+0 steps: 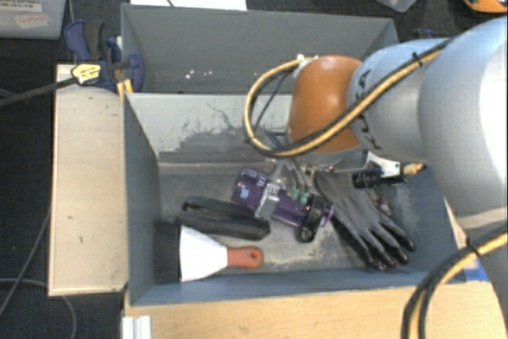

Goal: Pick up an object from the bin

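Note:
My gripper comes down under the orange wrist cover in the middle of the bin. It sits right on top of a purple cylinder-shaped thing with a black ring end, which lies slanted on the bin floor. The gripper's lower part is hidden against this thing. A black glove lies just to the right of it. A long black flat thing lies just to its left.
A scraper with a white blade and orange handle lies near the front wall. A black marker-like stick rests by the right wall under the arm. The arm and its cable loop cover the bin's right and back part.

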You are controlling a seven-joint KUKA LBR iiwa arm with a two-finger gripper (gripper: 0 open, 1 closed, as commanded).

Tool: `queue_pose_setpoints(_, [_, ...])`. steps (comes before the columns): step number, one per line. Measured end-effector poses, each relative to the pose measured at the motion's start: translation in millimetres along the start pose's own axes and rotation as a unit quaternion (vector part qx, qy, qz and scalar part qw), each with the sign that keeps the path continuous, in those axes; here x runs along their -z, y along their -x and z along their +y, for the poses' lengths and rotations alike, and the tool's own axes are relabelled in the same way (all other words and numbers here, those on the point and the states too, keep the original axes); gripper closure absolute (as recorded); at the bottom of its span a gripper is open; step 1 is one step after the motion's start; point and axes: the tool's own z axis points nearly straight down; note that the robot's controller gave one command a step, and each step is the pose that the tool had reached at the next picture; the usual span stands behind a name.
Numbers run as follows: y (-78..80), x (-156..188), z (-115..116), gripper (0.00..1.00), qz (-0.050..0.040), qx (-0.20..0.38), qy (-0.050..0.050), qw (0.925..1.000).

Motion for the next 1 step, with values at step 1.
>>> queue_pose_setpoints(1, [5.5,-28.0,1.0,0.00,-0.0106,-0.063,0.005,0.9979])
